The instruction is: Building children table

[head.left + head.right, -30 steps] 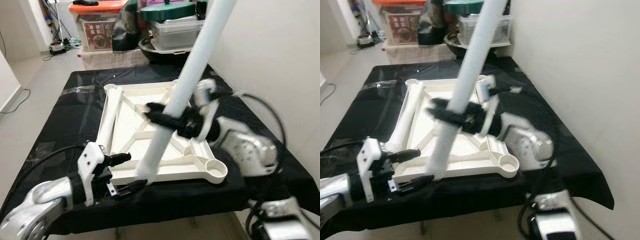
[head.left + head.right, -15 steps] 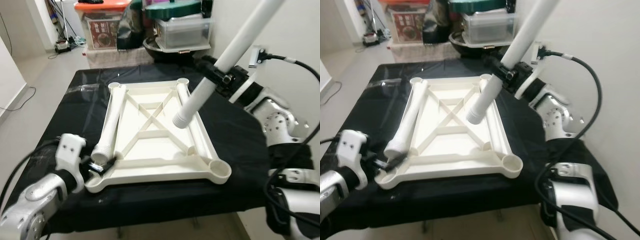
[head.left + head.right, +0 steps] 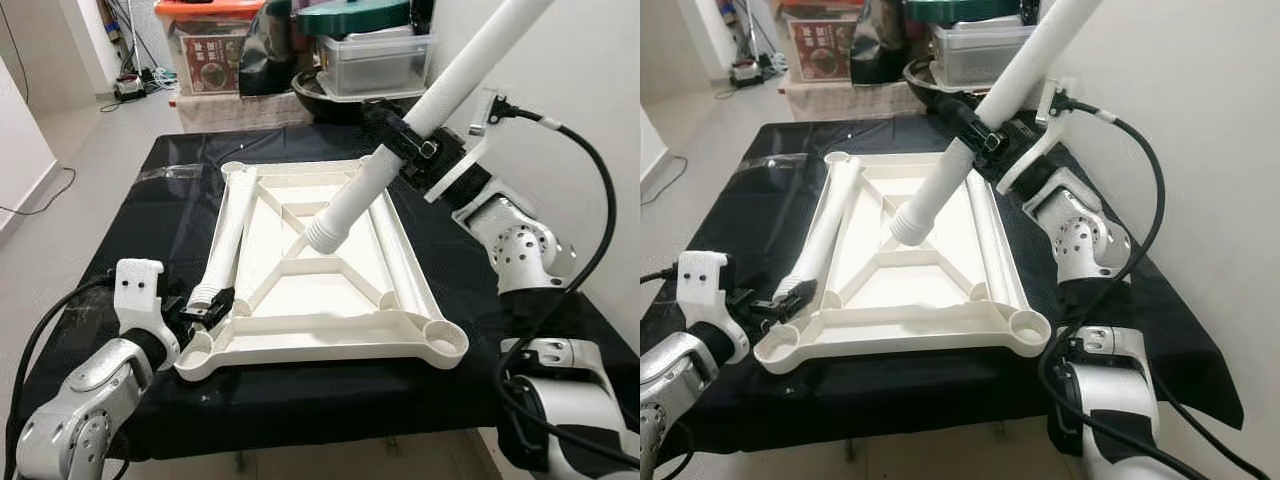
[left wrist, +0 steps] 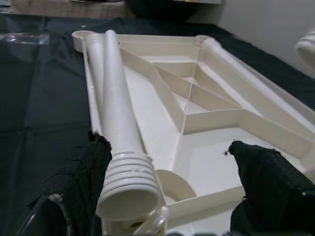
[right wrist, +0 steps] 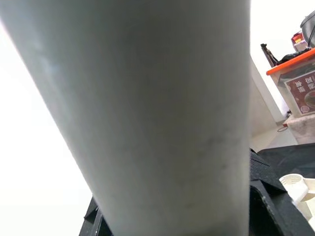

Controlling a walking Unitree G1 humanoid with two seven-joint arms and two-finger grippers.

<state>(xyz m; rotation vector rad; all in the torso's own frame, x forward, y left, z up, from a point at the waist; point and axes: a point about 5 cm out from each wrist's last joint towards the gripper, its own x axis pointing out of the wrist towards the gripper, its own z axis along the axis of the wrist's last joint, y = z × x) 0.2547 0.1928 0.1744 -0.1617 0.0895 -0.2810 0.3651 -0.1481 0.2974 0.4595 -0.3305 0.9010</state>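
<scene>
Tabletop [image 3: 330, 290], white and ribbed, lies upside down on the black-covered bench [image 3: 150, 230], its near edge close to the bench's front edge. One white leg [image 3: 228, 235] lies along its left rim, threaded end toward the robot. The left gripper [image 4: 167, 191] sits at that threaded end with fingers [image 4: 261, 182] spread, one on either side, not clamped. The right gripper [image 3: 415, 152] grips a second leg [image 3: 400, 130], clenched round its middle, slanted above the tabletop's centre. Beyond the bench stand lidded storage bins [image 3: 215, 50]. A wall runs close on the right.
</scene>
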